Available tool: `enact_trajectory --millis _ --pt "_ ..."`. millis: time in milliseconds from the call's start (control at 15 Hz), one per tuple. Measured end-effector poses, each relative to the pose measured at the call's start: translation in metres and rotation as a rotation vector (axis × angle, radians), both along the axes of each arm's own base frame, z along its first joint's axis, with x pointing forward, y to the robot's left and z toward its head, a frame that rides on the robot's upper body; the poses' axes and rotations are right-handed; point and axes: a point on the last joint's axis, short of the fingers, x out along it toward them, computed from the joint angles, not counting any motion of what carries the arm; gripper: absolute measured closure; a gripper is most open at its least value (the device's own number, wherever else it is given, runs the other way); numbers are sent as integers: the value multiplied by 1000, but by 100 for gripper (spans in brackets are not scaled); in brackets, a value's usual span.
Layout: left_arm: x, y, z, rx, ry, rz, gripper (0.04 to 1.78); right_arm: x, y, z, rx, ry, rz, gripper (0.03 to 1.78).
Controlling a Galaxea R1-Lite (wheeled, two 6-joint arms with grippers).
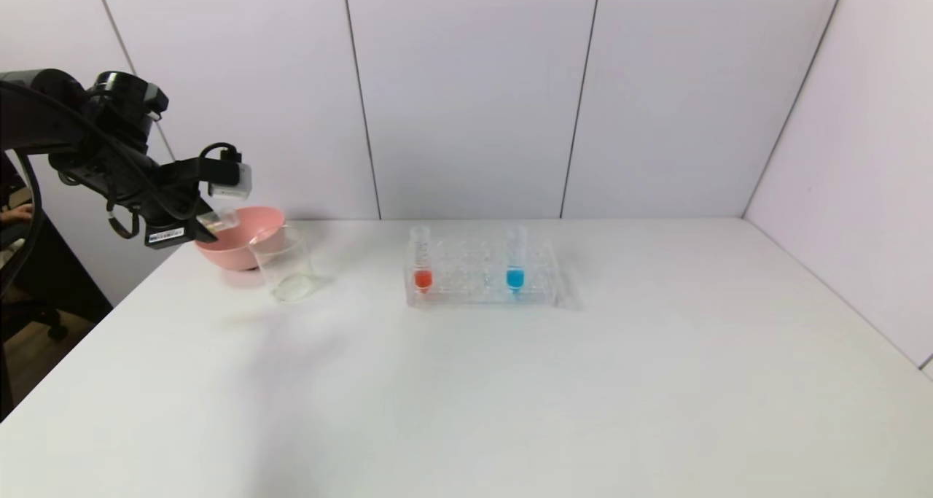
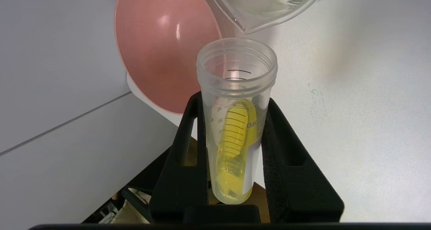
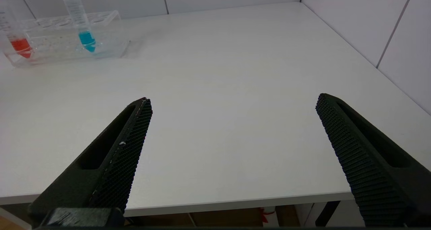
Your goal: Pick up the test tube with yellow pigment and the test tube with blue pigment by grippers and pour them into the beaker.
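Observation:
My left gripper (image 2: pixel 234 100) is shut on the test tube with yellow pigment (image 2: pixel 235 129), tilted near level, its open mouth close to the beaker's pouring lip. In the head view this gripper (image 1: pixel 211 227) is at the far left, above the table's edge beside the pink bowl. The clear beaker (image 1: pixel 286 263) stands in front of the bowl; its lip shows in the left wrist view (image 2: pixel 251 19). The test tube with blue pigment (image 1: pixel 515 259) stands upright in the clear rack (image 1: pixel 482 273); it also shows in the right wrist view (image 3: pixel 82 24). My right gripper (image 3: pixel 233 102) is open and empty over the table's near edge.
A pink bowl (image 1: pixel 240 237) sits behind the beaker at the table's left rear. A tube with red liquid (image 1: pixel 422 261) stands at the rack's left end. White wall panels close the back and right sides.

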Motion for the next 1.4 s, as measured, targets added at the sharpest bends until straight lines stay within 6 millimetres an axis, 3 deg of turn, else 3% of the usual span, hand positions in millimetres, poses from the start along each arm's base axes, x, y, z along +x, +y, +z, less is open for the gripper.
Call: enact_trajectory --millis 1400 --pt "14 -17 -12 59 14 11 135 0 0 0 0 0 0 4"
